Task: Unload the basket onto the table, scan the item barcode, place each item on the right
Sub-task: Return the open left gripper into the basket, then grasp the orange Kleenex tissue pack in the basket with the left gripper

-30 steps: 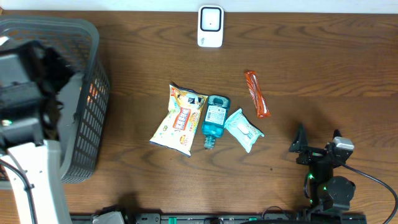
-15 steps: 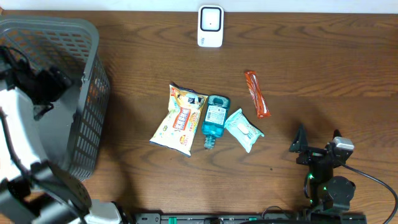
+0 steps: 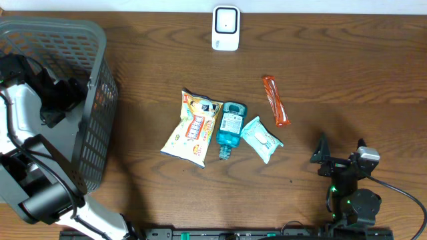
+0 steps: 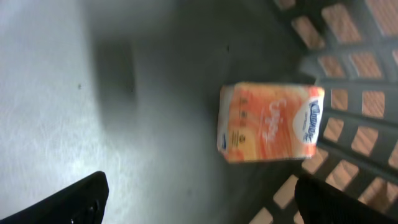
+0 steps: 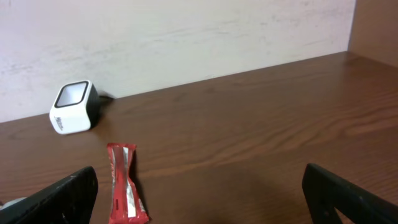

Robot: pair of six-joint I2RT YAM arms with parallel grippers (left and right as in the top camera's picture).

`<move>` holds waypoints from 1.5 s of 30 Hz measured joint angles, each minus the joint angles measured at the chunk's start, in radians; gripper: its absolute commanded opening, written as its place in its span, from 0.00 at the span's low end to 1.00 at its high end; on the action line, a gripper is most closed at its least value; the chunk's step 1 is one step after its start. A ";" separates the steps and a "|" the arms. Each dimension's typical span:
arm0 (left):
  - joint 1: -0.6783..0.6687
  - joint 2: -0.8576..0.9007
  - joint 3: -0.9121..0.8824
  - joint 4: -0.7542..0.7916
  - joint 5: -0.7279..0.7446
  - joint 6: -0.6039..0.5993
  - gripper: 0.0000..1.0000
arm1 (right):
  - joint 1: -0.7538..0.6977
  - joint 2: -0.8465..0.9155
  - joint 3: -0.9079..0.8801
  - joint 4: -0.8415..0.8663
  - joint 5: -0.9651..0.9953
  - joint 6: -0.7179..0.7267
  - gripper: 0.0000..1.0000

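— Left gripper [image 4: 205, 200]?
— Down inside the basket [image 3: 100, 137], jaws spread wide, holding nothing. Orange pack [image 4: 270, 121] flat on the basket floor just below, close to the mesh wall, not touched.
— Grasp or retreat next?
— Impossible to tell from here. For a grasp: centre over the pack, close across its shorter span, mind the wall on that side. Then lift straight up past the rim before swinging toward the scanner [image 3: 225, 28] at the far edge of the table [image 3: 347, 67]. Finally, turn the barcode face toward its window.
— And for a retreat?
— Same straight lift, then on to the snack bag [image 3: 192, 128], blue bottle [image 3: 231, 128], wipes pack [image 3: 261, 139] or red bar [image 3: 275, 100] mid-table.
— Right gripper [image 3: 341, 150]?
— Parked near the front edge, jaws wide apart, empty, well apart from every item.
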 measured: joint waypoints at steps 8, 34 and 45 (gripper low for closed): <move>-0.016 0.054 0.000 0.070 0.000 -0.002 0.91 | 0.000 0.000 0.000 0.000 0.000 0.000 0.99; -0.079 0.146 -0.026 0.198 0.029 -0.003 0.40 | 0.000 0.000 0.000 0.000 0.000 0.000 0.99; -0.069 0.137 -0.051 0.203 0.111 -0.001 0.07 | 0.000 0.000 0.000 0.000 0.000 0.000 0.99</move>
